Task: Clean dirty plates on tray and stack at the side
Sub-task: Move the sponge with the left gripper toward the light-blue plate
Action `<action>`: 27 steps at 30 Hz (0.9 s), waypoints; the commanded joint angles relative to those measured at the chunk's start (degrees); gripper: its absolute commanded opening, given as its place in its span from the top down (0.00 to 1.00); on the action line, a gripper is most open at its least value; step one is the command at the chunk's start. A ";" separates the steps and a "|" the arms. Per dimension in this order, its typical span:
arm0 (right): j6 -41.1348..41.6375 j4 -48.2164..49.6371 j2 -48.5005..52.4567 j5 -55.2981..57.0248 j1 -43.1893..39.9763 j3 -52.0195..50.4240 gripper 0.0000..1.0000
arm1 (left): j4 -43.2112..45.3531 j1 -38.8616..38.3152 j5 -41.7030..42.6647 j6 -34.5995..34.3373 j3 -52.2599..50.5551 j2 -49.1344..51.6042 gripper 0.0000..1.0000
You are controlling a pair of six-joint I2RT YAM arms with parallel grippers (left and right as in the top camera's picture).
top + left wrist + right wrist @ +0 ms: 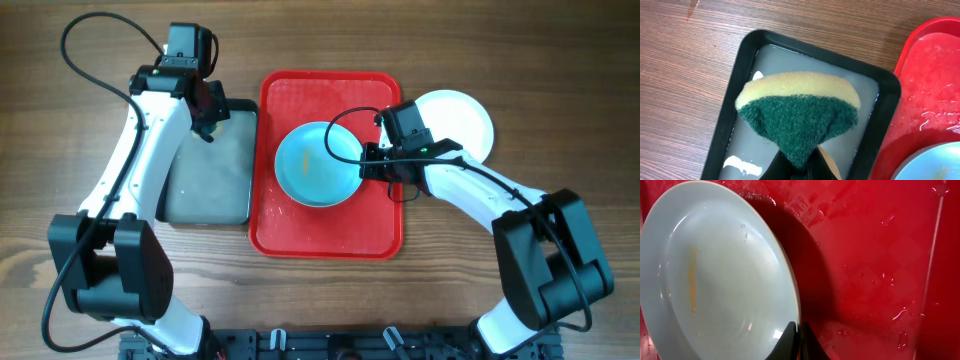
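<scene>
Red tray (pixel 330 228) at centre frame, wet, carries a pale blue plate (pixel 315 165) with an orange streak (pixel 308 160). The right gripper (pixel 372 165) pinches the plate's right rim. A white plate (pixel 462 118) lies just right of the tray, partly hidden by the right arm (pixel 470 185). Left of the tray, the left gripper (pixel 800 167) clamps a green-and-yellow sponge (pixel 797 110) over a dark pan (pixel 205 190).

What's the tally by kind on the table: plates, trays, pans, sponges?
Plates: 2 (pale blue plate, white plate)
Trays: 1 (red tray)
Pans: 1 (dark pan)
Sponges: 1 (sponge)
Total: 5
</scene>
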 commanded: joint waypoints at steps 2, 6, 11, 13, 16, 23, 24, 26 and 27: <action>-0.79 0.31 1.46 -1.20 0.09 -0.48 0.96 | 0.15 0.09 -1.92 1.16 -0.28 0.22 0.96; -0.79 0.35 1.46 -1.20 0.09 -0.48 0.96 | -0.24 0.02 -0.63 1.68 -1.07 0.22 0.96; -0.79 0.44 1.46 -1.22 0.09 -0.48 0.96 | 1.77 0.04 -1.73 8.04 -3.37 1.62 0.96; -0.79 0.46 1.46 -1.22 0.09 -0.48 0.96 | 2.38 0.02 -1.62 11.72 -3.37 1.97 0.96; -0.79 0.48 1.46 -1.22 0.09 -0.48 0.96 | 2.25 0.04 3.15 17.66 -3.37 1.95 0.96; -0.79 0.46 1.46 -1.22 0.09 -0.48 0.96 | 2.32 -0.09 2.21 18.05 -3.37 1.95 0.96; -0.79 0.44 1.46 -1.22 0.09 -0.48 0.96 | 2.29 -0.17 2.54 17.22 -3.37 1.95 0.96; -0.79 0.44 1.46 -1.22 0.09 -0.48 0.96 | 2.27 -0.20 5.68 17.20 -3.37 1.92 0.96; -0.79 0.44 1.46 -1.22 0.09 -0.48 0.96 | 2.29 -0.20 6.54 17.20 -3.34 1.90 0.96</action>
